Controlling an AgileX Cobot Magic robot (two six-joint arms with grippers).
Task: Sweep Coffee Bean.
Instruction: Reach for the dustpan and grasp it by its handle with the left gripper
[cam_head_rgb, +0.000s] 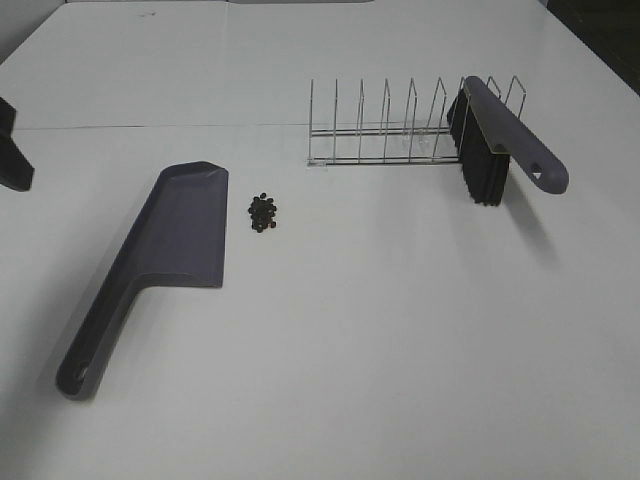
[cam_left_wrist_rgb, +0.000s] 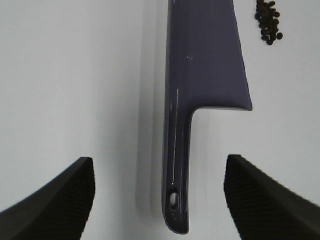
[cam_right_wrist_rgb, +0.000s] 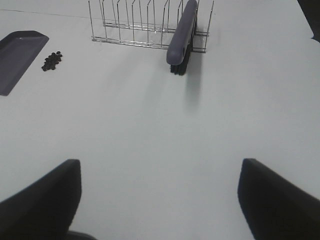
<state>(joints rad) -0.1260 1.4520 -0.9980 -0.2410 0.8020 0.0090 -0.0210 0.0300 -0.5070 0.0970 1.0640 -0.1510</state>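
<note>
A small pile of dark coffee beans (cam_head_rgb: 264, 212) lies on the white table just right of the grey-purple dustpan (cam_head_rgb: 175, 240), which lies flat with its handle toward the front left. The matching brush (cam_head_rgb: 500, 140) stands bristles down in the right end of a wire rack (cam_head_rgb: 390, 130). My left gripper (cam_left_wrist_rgb: 159, 167) is open above the dustpan's handle (cam_left_wrist_rgb: 177, 165), empty, with the beans (cam_left_wrist_rgb: 268, 21) beyond the pan. My right gripper (cam_right_wrist_rgb: 160, 170) is open and empty over bare table, well short of the brush (cam_right_wrist_rgb: 182, 35) and the beans (cam_right_wrist_rgb: 52, 60).
A dark part of the left arm (cam_head_rgb: 14, 160) shows at the table's left edge. The rack (cam_right_wrist_rgb: 145, 25) has several empty slots left of the brush. A table seam runs behind the rack.
</note>
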